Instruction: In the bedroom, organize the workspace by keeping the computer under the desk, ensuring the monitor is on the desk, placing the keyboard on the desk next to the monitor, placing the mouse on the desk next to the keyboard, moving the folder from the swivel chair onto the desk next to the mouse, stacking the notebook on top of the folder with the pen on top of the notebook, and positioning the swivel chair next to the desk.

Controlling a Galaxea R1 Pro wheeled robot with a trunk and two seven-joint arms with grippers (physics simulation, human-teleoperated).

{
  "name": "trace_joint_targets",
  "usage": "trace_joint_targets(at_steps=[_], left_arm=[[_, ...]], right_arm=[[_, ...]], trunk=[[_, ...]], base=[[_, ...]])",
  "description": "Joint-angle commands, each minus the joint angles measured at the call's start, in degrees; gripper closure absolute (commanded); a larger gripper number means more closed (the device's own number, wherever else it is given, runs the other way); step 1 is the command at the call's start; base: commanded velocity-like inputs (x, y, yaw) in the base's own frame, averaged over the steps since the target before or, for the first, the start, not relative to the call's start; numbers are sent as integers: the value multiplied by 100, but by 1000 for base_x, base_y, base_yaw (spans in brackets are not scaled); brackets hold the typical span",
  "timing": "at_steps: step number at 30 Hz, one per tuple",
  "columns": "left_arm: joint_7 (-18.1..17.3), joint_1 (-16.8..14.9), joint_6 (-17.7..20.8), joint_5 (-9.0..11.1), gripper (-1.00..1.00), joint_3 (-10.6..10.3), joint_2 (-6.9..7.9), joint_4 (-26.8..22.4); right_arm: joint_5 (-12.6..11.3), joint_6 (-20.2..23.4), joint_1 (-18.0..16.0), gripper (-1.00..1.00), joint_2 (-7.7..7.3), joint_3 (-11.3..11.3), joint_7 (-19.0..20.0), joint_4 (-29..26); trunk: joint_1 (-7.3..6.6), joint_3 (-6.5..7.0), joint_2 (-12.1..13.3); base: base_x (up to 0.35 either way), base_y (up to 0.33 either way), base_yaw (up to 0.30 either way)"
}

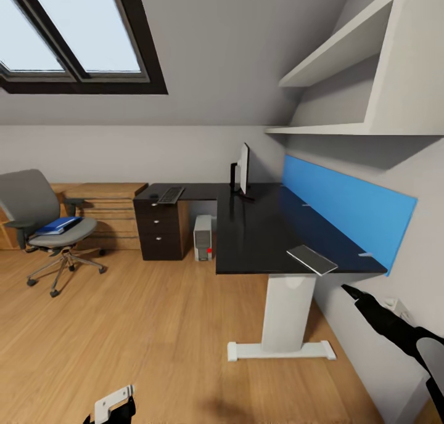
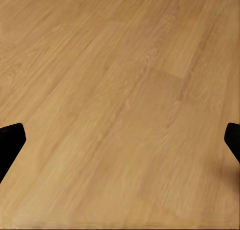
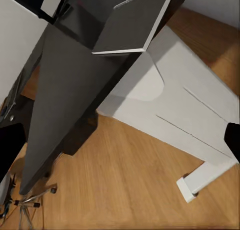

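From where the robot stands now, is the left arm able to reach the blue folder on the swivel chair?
Probably not. The folder lies on the swivel chair far across open floor from the left gripper.

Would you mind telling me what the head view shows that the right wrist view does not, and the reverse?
Head view alone: the swivel chair's seat carrying the blue folder, the monitor, the keyboard, and the computer under the desk. Right wrist view alone: the desk's top from close up. Both: the desk, its white leg, the notebook overhanging the desk edge, and the wooden floor.
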Motion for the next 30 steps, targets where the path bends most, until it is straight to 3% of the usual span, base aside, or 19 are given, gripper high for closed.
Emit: trace_joint_targets(at_steps=[1,13,17,18,22,27,30], left_arm=[[11,1,-3,40,-100,0,2,-7],[28,1,-32,55,-100,-5,8,-76],[41,1,-26,64,-100,-5,-2,-158],[47,1,-25,65,-100,-4,-5,-174],[53,1,-24,67,-100,1,-8,-190],[56,1,-23,64,-100,-2,-10,-195],[62,1,-23,61,-100,-4,-15,-188]], right_arm=[[-62,22,-3,-100,0,-15,-51,-3],[-57,-91,-14,-100,17,-55,-73,349],[-67,-683,-35,-100,216,-55,-87,630],[-69,-1055,-39,-100,339,-56,-93,692],[-72,-1828,-43,-100,552,-48,-99,759],[-59,-2607,-46,-100,704,22,-102,827],[-84,-2829,-46,-100,752,79,-103,924]], trunk=[[-3,-5,-3],[-3,-5,-3],[84,-77,-164],[106,-95,-204],[194,-166,-364],[304,-256,-565],[370,-310,-685]], base=[[-286,0,0],[-78,0,0],[-7,0,0],[-3,0,0],[-2,0,0],[0,0,0],[0,0,0]])
